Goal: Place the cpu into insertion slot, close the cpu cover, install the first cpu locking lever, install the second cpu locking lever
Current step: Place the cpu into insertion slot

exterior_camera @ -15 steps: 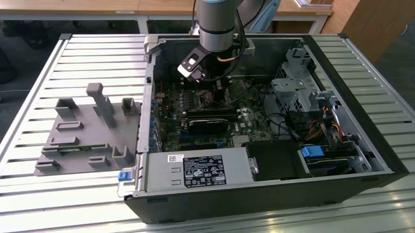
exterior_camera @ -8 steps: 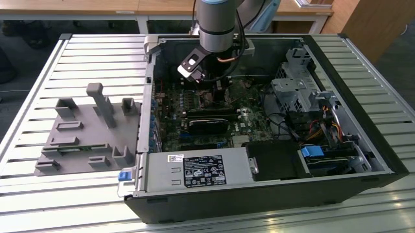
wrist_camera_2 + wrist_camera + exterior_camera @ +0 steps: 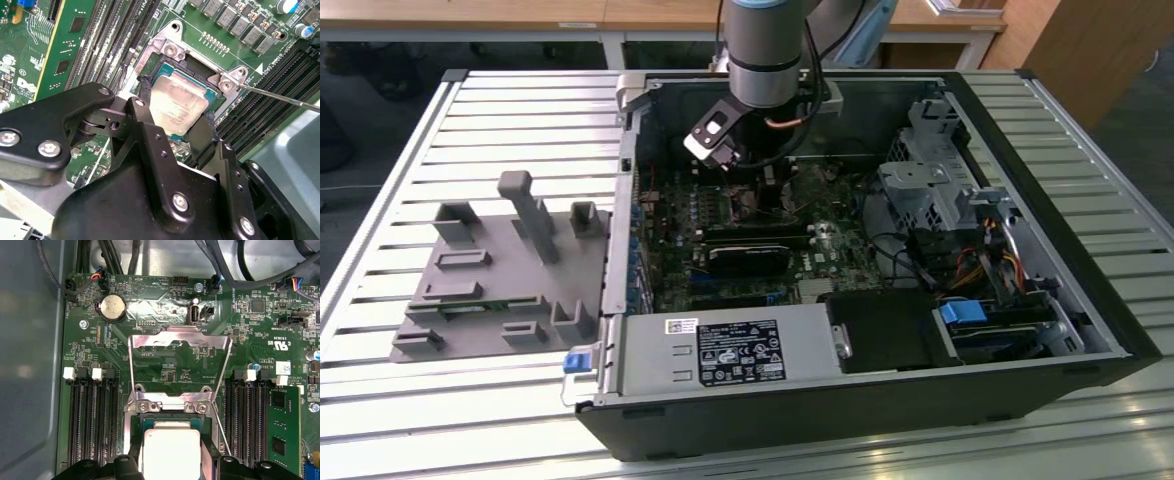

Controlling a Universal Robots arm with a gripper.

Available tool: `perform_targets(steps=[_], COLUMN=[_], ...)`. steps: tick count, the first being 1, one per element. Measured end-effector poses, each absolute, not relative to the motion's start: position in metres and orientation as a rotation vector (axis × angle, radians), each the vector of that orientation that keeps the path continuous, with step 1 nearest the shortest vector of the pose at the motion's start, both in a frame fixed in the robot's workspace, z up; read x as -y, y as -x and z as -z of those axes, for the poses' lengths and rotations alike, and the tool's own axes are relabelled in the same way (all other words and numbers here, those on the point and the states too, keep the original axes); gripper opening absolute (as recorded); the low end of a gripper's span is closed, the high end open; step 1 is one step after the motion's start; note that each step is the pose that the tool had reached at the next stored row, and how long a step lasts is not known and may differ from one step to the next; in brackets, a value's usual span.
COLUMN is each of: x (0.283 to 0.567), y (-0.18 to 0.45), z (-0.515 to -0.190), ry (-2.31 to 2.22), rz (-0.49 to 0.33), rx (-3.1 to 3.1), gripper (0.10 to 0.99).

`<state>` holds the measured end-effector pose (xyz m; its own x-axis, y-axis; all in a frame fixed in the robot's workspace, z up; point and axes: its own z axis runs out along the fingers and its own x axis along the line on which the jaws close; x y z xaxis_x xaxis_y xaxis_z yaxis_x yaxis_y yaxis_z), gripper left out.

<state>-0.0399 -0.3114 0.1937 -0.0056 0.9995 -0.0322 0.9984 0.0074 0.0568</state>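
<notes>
The cpu (image 3: 177, 102), a pale silvery square chip, lies in the insertion slot (image 3: 197, 64) on the green board, and also shows in the first wrist view as cpu (image 3: 172, 450). My gripper (image 3: 175, 115) straddles it, with one black finger (image 3: 144, 97) against one edge and the other finger (image 3: 206, 132) against the opposite edge. The cpu cover (image 3: 180, 340), a silvery frame with a square cut-out, stands swung open behind the slot (image 3: 200, 421). A thin locking lever (image 3: 280, 97) sticks out beside the slot. In the exterior view my gripper (image 3: 750, 182) reaches down into the open computer case.
Long black memory slots (image 3: 92, 425) run along both sides of the socket. A green card (image 3: 282, 435) stands at one side. The case wall (image 3: 624, 200), drive cage (image 3: 927, 190) and power supply (image 3: 720, 350) ring the board. A grey fixture (image 3: 494, 270) sits on the slatted table.
</notes>
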Motion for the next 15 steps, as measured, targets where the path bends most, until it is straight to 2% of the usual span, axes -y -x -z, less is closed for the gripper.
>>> perform_targets(steps=[15], x=[0.3111], y=[0.0396], z=[-0.1913], ry=[-2.171], rz=[-0.031], rx=[-2.184], gripper=[0.553])
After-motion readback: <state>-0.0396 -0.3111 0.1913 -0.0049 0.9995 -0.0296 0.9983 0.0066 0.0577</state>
